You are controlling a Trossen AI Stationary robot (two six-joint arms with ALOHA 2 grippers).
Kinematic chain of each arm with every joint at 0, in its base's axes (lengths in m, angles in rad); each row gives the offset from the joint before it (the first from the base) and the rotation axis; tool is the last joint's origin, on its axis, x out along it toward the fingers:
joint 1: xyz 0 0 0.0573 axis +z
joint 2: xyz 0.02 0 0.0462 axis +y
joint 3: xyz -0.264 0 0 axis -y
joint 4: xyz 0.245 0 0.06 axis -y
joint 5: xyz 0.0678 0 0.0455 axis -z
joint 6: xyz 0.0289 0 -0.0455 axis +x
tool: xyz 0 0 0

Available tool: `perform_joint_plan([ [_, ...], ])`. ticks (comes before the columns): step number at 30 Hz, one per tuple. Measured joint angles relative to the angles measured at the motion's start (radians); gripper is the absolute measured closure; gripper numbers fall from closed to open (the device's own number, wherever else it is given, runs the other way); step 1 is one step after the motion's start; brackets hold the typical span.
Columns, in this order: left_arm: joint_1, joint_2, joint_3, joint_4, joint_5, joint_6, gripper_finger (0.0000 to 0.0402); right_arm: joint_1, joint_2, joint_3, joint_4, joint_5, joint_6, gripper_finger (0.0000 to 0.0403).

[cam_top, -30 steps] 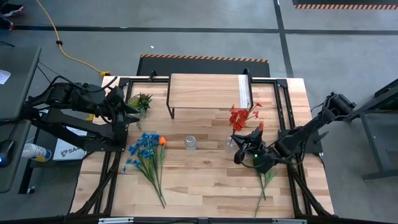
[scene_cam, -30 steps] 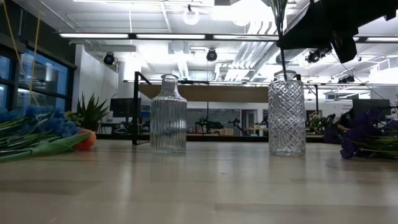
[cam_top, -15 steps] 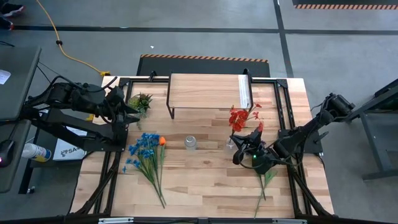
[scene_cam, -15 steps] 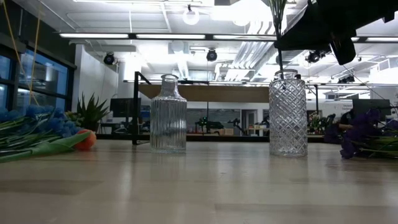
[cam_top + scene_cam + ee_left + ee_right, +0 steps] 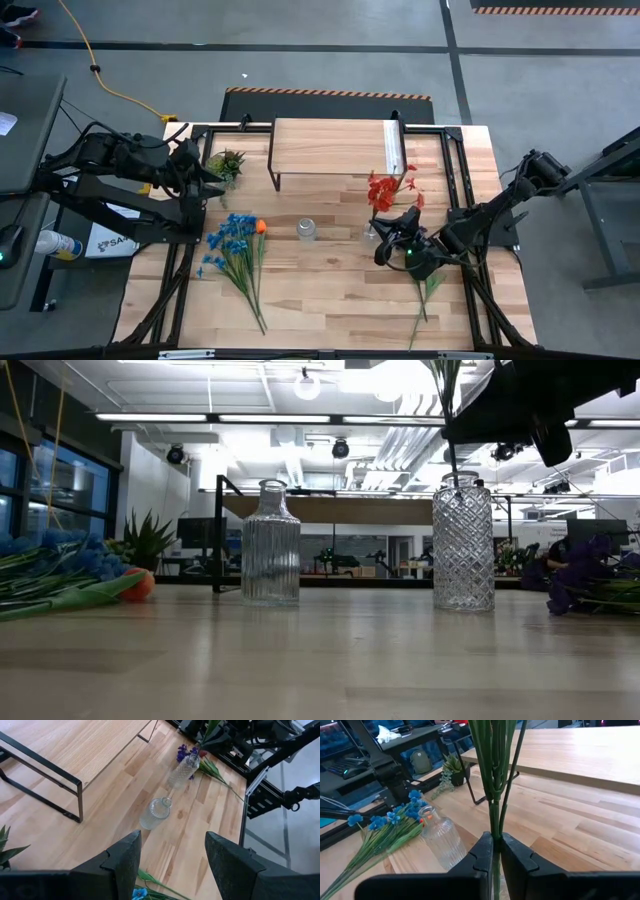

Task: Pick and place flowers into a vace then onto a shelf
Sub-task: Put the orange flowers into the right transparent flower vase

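Right gripper (image 5: pixel 392 243) is over the diamond-cut vase (image 5: pixel 463 545), fingers clamped on the green stems of the red flowers (image 5: pixel 381 189) — stems run down into the vase neck, blooms just beside the shelf (image 5: pixel 335 146) edge. Ribbed vase (image 5: pixel 271 544) stands apart to its side, bare table (image 5: pixel 330 285) between them. Blue flowers (image 5: pixel 232 243) lie flat toward the left edge, purple ones (image 5: pixel 585 572) flat by the right. Left gripper (image 5: pixel 208 172) waits near the potted plant (image 5: pixel 227 163), fingers apart, holding nothing.
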Motion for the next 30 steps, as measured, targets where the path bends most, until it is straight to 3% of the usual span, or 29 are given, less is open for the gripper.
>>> perform_joint_plan([
  [6,0.000,0.000,0.000,0.000,0.001,0.006,0.0149,0.000,0.000,0.000,-0.003,0.000,0.008,0.0374],
  [19,0.000,0.000,0.000,0.000,0.001,0.006,0.0149,0.000,0.000,0.001,0.007,-0.047,0.027,0.0321],
  [30,0.000,0.000,0.000,0.000,0.002,0.006,0.0149,0.028,0.000,0.001,0.041,-0.075,0.027,0.0324],
])
